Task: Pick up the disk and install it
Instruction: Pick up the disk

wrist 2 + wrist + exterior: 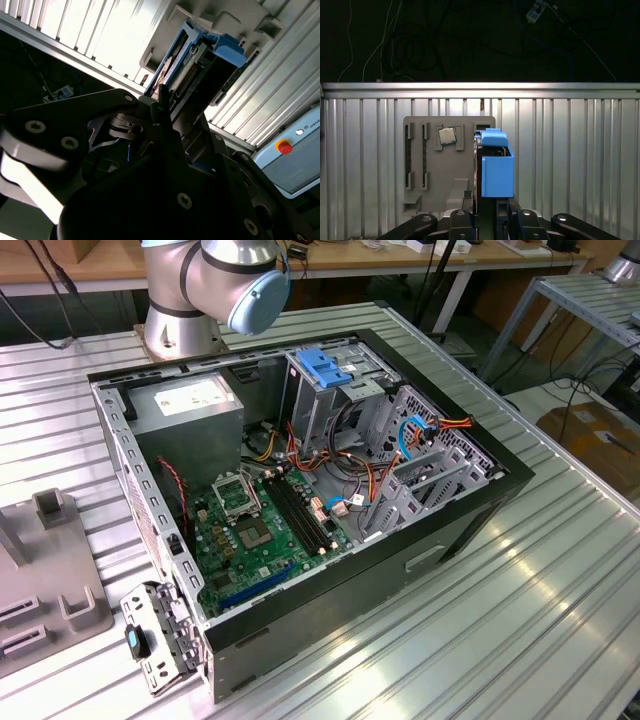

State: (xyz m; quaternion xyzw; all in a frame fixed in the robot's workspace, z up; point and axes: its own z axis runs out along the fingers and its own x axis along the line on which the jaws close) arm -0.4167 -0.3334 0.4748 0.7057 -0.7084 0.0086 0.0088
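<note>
Gripper [487, 207] is clamped on the disk [496, 167]. Its black fingers [502, 210] are closed on the lower end of the disk's bright blue carrier, also seen in the second wrist view [165, 107]. The disk [200, 55] stands on edge, with the blue rail facing the camera in the first wrist view. In the second wrist view the grey metal body and connector strip show between the rails.

The disk is right over the grey fixture plate [427, 195], at the plate's side edge. Cannot tell whether it still touches the plate or is clear of it. On the plate, a CPU chip [447, 135] sits in a square pocket just beside the disk, next to long narrow slots [408, 157].

The plate lies on the ribbed metal tabletop [570, 150], near its railed edge. In the exterior view the same plate [40, 570] is at the tabletop's edge on the exterior view's left.

An open black computer case [450, 530] lies on its side mid-tabletop, close beside the plate. Inside it:
- a green motherboard [250, 540]
- a grey power supply [185, 405]
- a grey drive cage with a blue latch [325, 368]
- loose coloured cables [345, 480]

The arm base [215, 290] stands at the far edge of the tabletop, behind the case. A teach pendant with a red button [284, 147] lies just off the table edge in the second wrist view.
</note>
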